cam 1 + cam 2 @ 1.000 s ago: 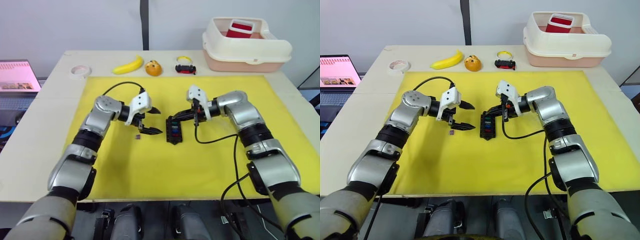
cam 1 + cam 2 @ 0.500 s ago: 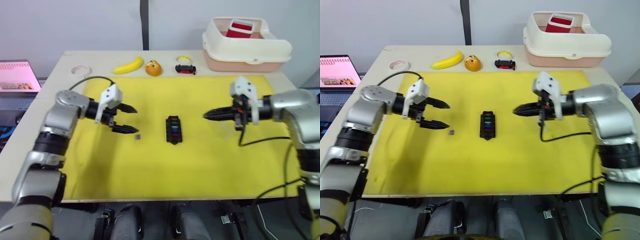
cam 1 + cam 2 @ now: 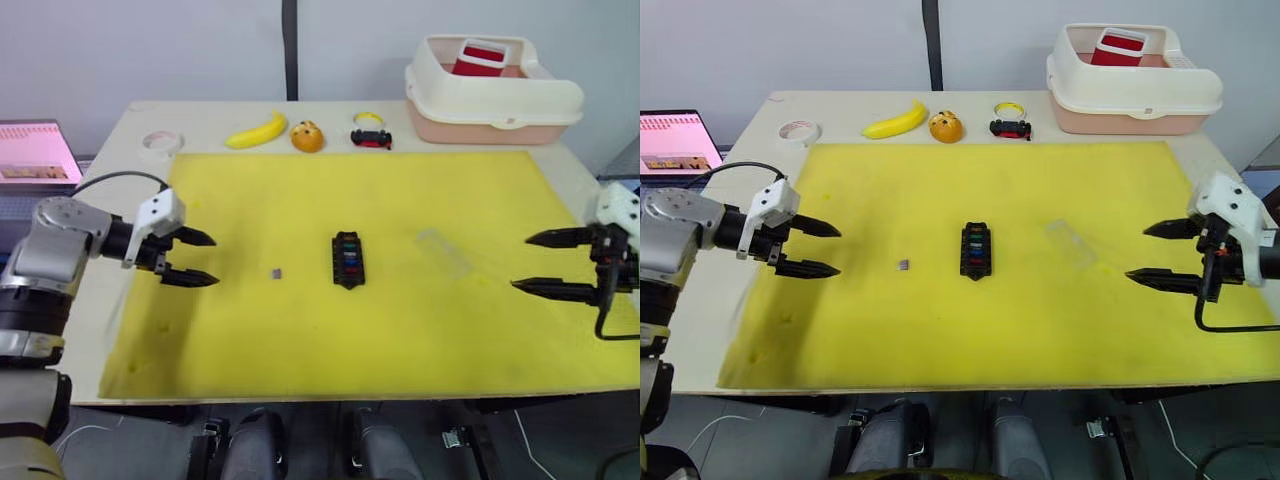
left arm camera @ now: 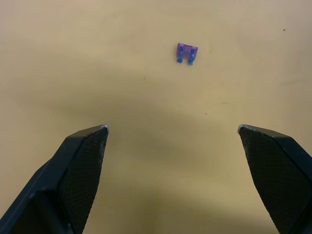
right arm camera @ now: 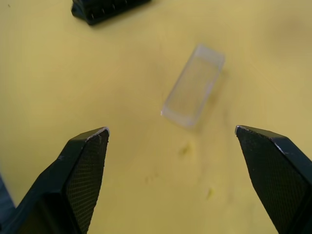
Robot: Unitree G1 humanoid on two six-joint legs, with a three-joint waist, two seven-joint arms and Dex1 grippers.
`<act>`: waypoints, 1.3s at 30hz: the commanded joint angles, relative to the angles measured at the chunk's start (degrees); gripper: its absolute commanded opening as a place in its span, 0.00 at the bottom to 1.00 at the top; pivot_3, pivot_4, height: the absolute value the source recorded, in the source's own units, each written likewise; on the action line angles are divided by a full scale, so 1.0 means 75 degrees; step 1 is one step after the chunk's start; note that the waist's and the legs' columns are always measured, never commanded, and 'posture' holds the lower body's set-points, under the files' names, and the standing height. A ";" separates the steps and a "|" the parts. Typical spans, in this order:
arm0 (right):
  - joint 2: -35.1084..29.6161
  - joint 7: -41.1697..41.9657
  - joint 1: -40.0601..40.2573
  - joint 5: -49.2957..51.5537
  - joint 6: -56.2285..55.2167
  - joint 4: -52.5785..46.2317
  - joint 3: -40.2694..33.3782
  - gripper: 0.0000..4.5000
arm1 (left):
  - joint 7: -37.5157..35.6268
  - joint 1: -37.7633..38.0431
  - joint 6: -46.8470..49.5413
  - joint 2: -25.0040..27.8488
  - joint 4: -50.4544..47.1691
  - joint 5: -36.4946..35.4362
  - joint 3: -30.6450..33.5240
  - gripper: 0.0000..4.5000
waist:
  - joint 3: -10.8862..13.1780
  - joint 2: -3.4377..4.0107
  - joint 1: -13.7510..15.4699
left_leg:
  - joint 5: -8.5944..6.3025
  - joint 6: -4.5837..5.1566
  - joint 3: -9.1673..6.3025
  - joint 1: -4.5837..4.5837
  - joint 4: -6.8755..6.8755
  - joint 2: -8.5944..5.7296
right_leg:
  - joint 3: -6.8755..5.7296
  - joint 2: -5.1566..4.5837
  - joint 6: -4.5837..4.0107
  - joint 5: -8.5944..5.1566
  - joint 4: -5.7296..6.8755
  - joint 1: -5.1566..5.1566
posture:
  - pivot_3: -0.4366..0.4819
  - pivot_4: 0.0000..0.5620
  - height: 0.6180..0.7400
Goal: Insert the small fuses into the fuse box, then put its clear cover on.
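Fuse box (image 3: 348,259) sits mid-mat (image 3: 300,330); one loose purple fuse (image 3: 275,272) lies toward the left edge, clear cover (image 3: 444,252) toward the right. Left gripper (image 3: 193,258) and right gripper (image 3: 545,263) gape empty. Pinch the fuse by its body, blades down, and seat squarely.

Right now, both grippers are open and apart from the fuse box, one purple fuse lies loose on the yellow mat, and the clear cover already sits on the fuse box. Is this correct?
Not quite. The clear cover is not on the fuse box: the right wrist view shows it lying on the yellow mat, apart from the box. The rest holds: the left gripper and right gripper are open, and the purple fuse lies loose.
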 commanded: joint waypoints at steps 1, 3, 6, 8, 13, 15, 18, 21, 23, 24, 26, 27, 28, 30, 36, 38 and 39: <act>-0.0164 -0.0241 -0.0288 0.0251 -0.0063 -0.0259 -0.0226 0.99 | -0.0025 -0.0136 0.0032 -0.0045 -0.0212 -0.0152 0.0137 1.00 | 0.0000 0.0000 -0.0001 | 0.0000 0.0000 0.0000 0.0001 0.0000 0.0000 | 0.0000 0.0000 0.0000 0.0000 0.0000 0.0000 | 0.48 0.27 0.99; -0.0116 -0.0382 -0.0535 0.0371 -0.0035 -0.0332 -0.0021 0.99 | -0.0046 -0.0192 0.0097 -0.0184 -0.0203 -0.0181 0.0062 1.00 | 0.0000 0.0000 0.0004 | 0.0000 0.0000 0.0001 0.0000 0.0000 0.0000 | 0.0000 0.0000 0.0000 0.0000 0.0000 0.0001 | 0.48 0.27 0.99; 0.0130 -0.0650 -0.1214 0.0766 0.0189 -0.0822 0.0572 0.99 | -0.0203 -0.0435 0.0299 -0.0629 0.0010 -0.0189 -0.0223 1.00 | 0.0000 0.0000 0.0013 | 0.0000 0.0000 0.0001 0.0000 0.0002 -0.0001 | 0.0000 -0.0001 0.0000 0.0000 0.0000 0.0002 | 0.48 0.27 0.99; 0.0321 -0.0832 -0.1669 0.1008 0.0368 -0.1162 0.0974 0.99 | -0.0413 -0.0718 0.0625 -0.0927 0.0257 -0.0320 -0.0504 1.00 | 0.0000 0.0000 0.0016 | 0.0000 0.0000 -0.0002 -0.0001 0.0005 0.0000 | -0.0001 -0.0001 -0.0001 -0.0001 0.0000 0.0002 | 0.48 0.27 0.99; 0.0595 -0.1129 -0.2295 0.1555 0.0797 -0.1913 0.1584 0.99 | -0.0485 -0.1665 0.1388 -0.1285 0.1244 -0.0936 -0.1612 1.00 | 0.0001 -0.0002 0.0012 | -0.0001 0.0002 -0.0004 -0.0011 0.0004 -0.0002 | 0.0000 0.0001 0.0000 0.0000 -0.0001 -0.0005 | 0.48 0.27 0.99; 0.0677 -0.1240 -0.2475 0.1791 0.0979 -0.2233 0.1780 0.99 | -0.0485 -0.2023 0.1506 -0.1349 0.1668 -0.1120 -0.2168 1.00 | 0.0001 -0.0002 0.0004 | -0.0001 0.0002 -0.0005 -0.0010 0.0005 -0.0002 | 0.0001 0.0001 0.0001 0.0000 -0.0001 -0.0005 | 0.48 0.27 0.99; 0.0803 -0.1433 -0.2677 0.2207 0.1289 -0.2798 0.1993 0.99 | -0.0485 -0.2562 0.1617 -0.1512 0.2341 -0.1380 -0.2986 1.00 | 0.0001 -0.0002 0.0005 | -0.0001 0.0003 -0.0008 -0.0010 0.0005 -0.0002 | 0.0001 0.0001 0.0000 0.0000 0.0000 -0.0005 | 0.48 0.27 0.99; 0.0889 -0.1654 -0.2783 0.2478 0.1497 -0.3184 0.2133 0.99 | -0.0485 -0.2951 0.1400 -0.1736 0.3034 -0.1466 -0.3544 1.00 | 0.0001 -0.0003 0.0014 | -0.0002 0.0003 -0.0010 -0.0011 0.0005 -0.0002 | 0.0000 0.0001 -0.0001 0.0000 -0.0001 -0.0005 | 0.48 0.27 0.99; 0.0861 -0.1732 -0.2711 0.2496 0.1495 -0.3362 0.2180 0.99 | -0.0485 -0.3111 0.1173 -0.1867 0.3409 -0.1450 -0.3870 1.00 | 0.0001 -0.0003 0.0012 | -0.0002 0.0004 -0.0010 -0.0013 0.0007 -0.0002 | 0.0001 0.0000 -0.0001 -0.0001 -0.0002 -0.0006 | 0.48 0.27 0.99; 0.0847 -0.1756 -0.2647 0.2544 0.1508 -0.3448 0.2170 0.99 | -0.0485 -0.3180 0.1095 -0.1937 0.3580 -0.1456 -0.4002 1.00 | 0.0001 -0.0003 0.0007 | -0.0002 0.0004 -0.0010 -0.0013 0.0007 -0.0002 | 0.0001 -0.0001 -0.0002 -0.0001 -0.0002 -0.0006 | 0.48 0.27 0.99; 0.0820 -0.1812 -0.2572 0.2613 0.1533 -0.3537 0.2153 0.99 | -0.0485 -0.3265 0.1024 -0.2009 0.3779 -0.1537 -0.4218 1.00 | 0.0001 -0.0003 0.0009 | -0.0003 0.0005 -0.0013 -0.0012 0.0007 -0.0002 | 0.0001 0.0000 -0.0003 -0.0002 -0.0002 -0.0005 | 0.48 0.27 0.99; 0.0810 -0.1835 -0.2554 0.2623 0.1536 -0.3551 0.2151 0.99 | -0.0485 -0.3287 0.0983 -0.2018 0.3829 -0.1580 -0.4315 1.00 | 0.0001 -0.0003 0.0008 | -0.0003 0.0005 -0.0014 -0.0012 0.0007 -0.0002 | 0.0001 0.0000 -0.0003 -0.0002 -0.0002 -0.0005 | 0.48 0.27 0.99; 0.0799 -0.1861 -0.2538 0.2629 0.1542 -0.3565 0.2148 0.99 | -0.0485 -0.3296 0.0944 -0.2014 0.3851 -0.1635 -0.4416 1.00 | 0.0001 -0.0003 0.0006 | -0.0003 0.0005 -0.0015 -0.0012 0.0007 -0.0002 | 0.0001 0.0000 -0.0003 -0.0002 -0.0002 -0.0005 | 0.48 0.27 0.99; 0.0782 -0.1905 -0.2496 0.2672 0.1565 -0.3610 0.2122 0.99 | -0.0485 -0.3282 0.0866 -0.1997 0.3857 -0.1721 -0.4598 1.00 | 0.0001 -0.0003 0.0011 | -0.0003 0.0005 -0.0020 -0.0012 0.0007 -0.0002 | 0.0002 -0.0001 -0.0003 -0.0002 -0.0002 -0.0005 | 0.48 0.27 0.99; 0.0744 -0.2014 -0.2356 0.2695 0.1524 -0.3689 0.2122 1.00 | -0.0485 -0.3194 0.0705 -0.2001 0.4048 -0.1796 -0.4802 0.72 | 0.0001 -0.0003 0.0003 | -0.0003 0.0005 -0.0024 -0.0011 0.0007 -0.0002 | 0.0002 -0.0002 -0.0011 -0.0006 -0.0002 -0.0005 | 0.48 0.27 0.99; 0.0740 -0.2039 -0.2333 0.2676 0.1492 -0.3688 0.2143 1.00 | -0.0485 -0.3181 0.0657 -0.2011 0.4192 -0.1728 -0.4754 0.51 | 0.0001 -0.0003 0.0002 | -0.0005 0.0008 -0.0025 -0.0012 0.0007 -0.0002 | 0.0002 -0.0001 -0.0010 -0.0005 -0.0002 -0.0006 | 0.48 0.27 0.99; 0.0739 -0.2045 -0.2328 0.2673 0.1482 -0.3687 0.2149 1.00 | -0.0485 -0.3183 0.0646 -0.2017 0.4242 -0.1708 -0.4747 0.40 | 0.0001 -0.0003 -0.0004 | -0.0006 0.0010 -0.0025 -0.0011 0.0007 -0.0002 | 0.0002 -0.0001 -0.0006 -0.0003 -0.0002 -0.0006 | 0.48 0.27 0.99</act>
